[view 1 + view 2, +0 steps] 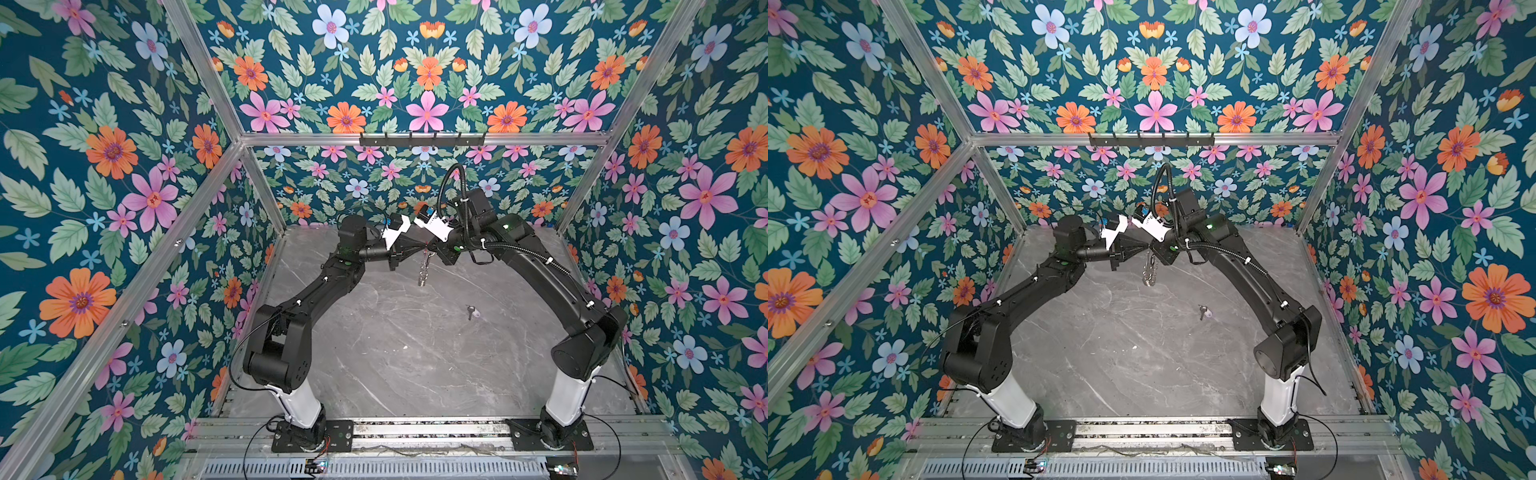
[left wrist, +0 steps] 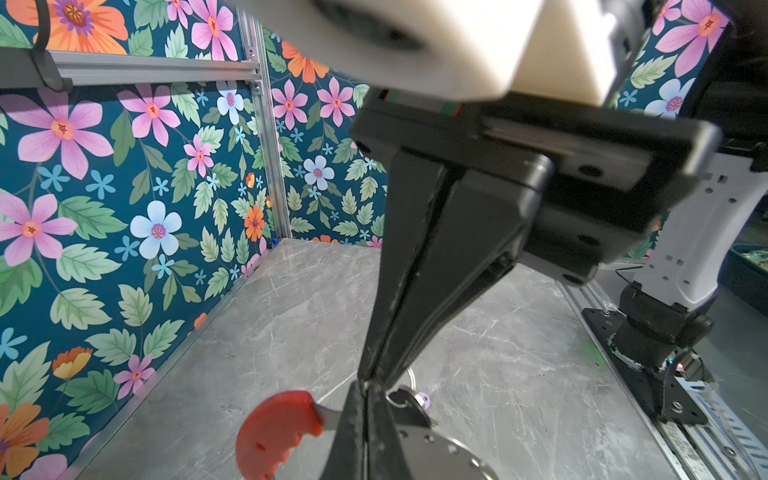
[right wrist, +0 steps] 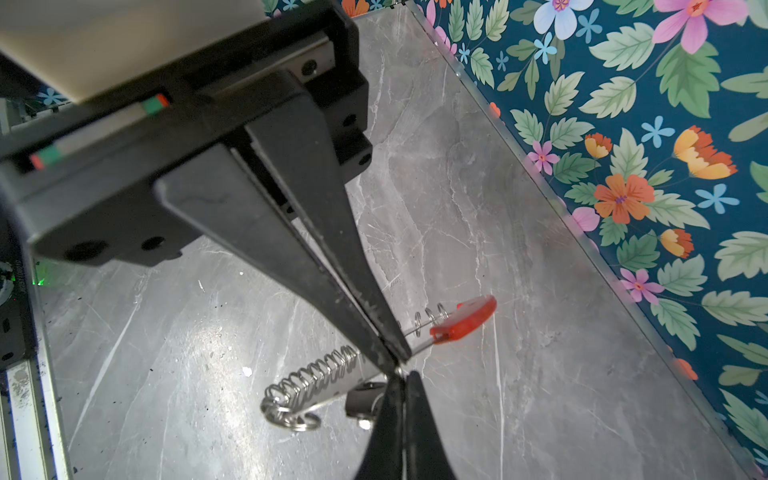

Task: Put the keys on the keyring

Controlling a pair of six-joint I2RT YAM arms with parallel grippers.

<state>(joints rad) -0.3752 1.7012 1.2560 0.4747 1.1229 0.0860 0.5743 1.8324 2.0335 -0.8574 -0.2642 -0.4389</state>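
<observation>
Your left gripper and right gripper, tip to tip, both pinch the keyring. It hangs lengthwise straight down toward the desk, red section uppermost.

We count two pincers, left pincer and right pincer; one keyring hanging under their tips; one key with one lavender tag, below the right pincer.
</observation>
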